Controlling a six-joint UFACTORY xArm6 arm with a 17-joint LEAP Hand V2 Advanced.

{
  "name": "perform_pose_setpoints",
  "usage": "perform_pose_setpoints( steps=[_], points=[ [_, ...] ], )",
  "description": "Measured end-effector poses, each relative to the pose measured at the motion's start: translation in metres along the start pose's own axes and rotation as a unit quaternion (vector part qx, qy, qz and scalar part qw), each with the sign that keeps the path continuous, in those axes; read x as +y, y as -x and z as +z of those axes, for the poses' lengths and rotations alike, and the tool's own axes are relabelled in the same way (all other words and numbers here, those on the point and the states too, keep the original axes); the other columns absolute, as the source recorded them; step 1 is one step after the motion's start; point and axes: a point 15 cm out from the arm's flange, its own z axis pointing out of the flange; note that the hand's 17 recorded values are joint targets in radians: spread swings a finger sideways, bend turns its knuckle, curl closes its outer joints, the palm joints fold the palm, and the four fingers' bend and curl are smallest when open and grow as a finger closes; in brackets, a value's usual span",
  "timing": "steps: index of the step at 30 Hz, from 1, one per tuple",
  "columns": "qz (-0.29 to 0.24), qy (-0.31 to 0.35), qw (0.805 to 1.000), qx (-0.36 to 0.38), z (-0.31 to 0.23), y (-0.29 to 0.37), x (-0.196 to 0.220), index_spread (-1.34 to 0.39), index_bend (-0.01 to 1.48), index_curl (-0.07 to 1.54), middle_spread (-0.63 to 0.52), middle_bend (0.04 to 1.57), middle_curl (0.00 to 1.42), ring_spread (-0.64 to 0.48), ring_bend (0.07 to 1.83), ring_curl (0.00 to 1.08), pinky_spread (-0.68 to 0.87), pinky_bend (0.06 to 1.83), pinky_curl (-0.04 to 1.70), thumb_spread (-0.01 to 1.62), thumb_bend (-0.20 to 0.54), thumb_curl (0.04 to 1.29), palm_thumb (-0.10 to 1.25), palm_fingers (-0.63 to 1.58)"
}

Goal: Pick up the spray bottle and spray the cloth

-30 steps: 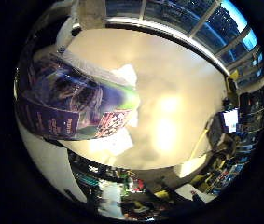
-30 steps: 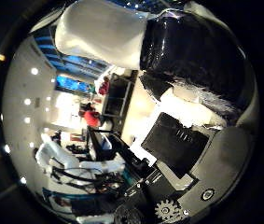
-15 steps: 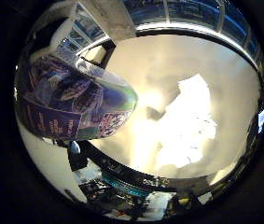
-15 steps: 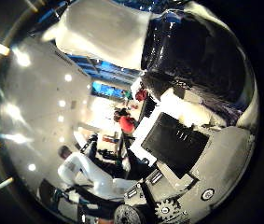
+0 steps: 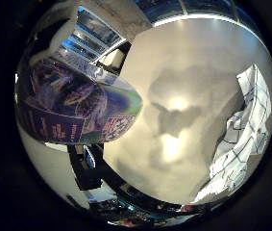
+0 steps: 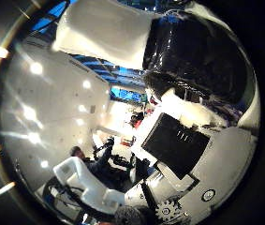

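Observation:
The spray bottle (image 5: pixel 73 101), with a purple and green printed label, fills one side of the right little finger side palm view, close against the palm and held above the table. The white cloth (image 5: pixel 246 125) lies crumpled on the beige table (image 5: pixel 174 58), away from the bottle at the edge of that view. The shadow of hand and bottle falls on the table between them. In the right thumb side palm view my hand (image 6: pixel 193 112) shows as white and black parts curled round the bottle's white top (image 6: pixel 104 33).
Glass window frames (image 5: pixel 92 38) stand beyond the table's far side. A black object (image 5: pixel 86 166) sits by the table's edge. The right thumb side palm view looks up at a ceiling with lights (image 6: pixel 34 103) and a white chair (image 6: pixel 85 183).
Both views have swung: the cloth slid from beside the bottle across to the view's far edge, and the thumb side view now faces more ceiling. The bottle stays fixed against the palm.

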Motion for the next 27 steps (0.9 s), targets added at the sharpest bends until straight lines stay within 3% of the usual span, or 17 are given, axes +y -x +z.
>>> perform_pose_setpoints(
  steps=[18, 22, 26, 27],
  points=[
    [0.022, 0.012, 1.000, 0.007, 0.026, -0.071, 0.000, -0.22, 1.13, 0.87, -0.10, 1.42, 0.71, -0.22, 1.32, 0.84, -0.11, 0.98, 1.57, 0.98, -0.023, 0.78, 0.93, 1.11],
    [0.016, 0.009, 1.000, 0.010, 0.019, -0.074, -0.004, -0.22, 1.05, 0.84, -0.10, 1.36, 0.68, -0.21, 1.30, 0.80, -0.13, 0.95, 1.47, 0.97, -0.031, 0.74, 0.90, 1.11],
    [0.003, 0.011, 1.000, 0.010, 0.018, -0.070, -0.004, -0.26, 0.81, 0.80, -0.10, 1.26, 0.64, -0.19, 1.24, 0.71, -0.20, 0.91, 1.26, 0.93, -0.036, 0.68, 0.85, 1.08],
    [0.000, 0.015, 1.000, 0.009, 0.018, -0.069, -0.002, -0.27, 0.71, 0.78, -0.10, 1.19, 0.62, -0.19, 1.23, 0.69, -0.23, 0.91, 1.21, 0.91, -0.045, 0.67, 0.83, 0.96]
  ],
)
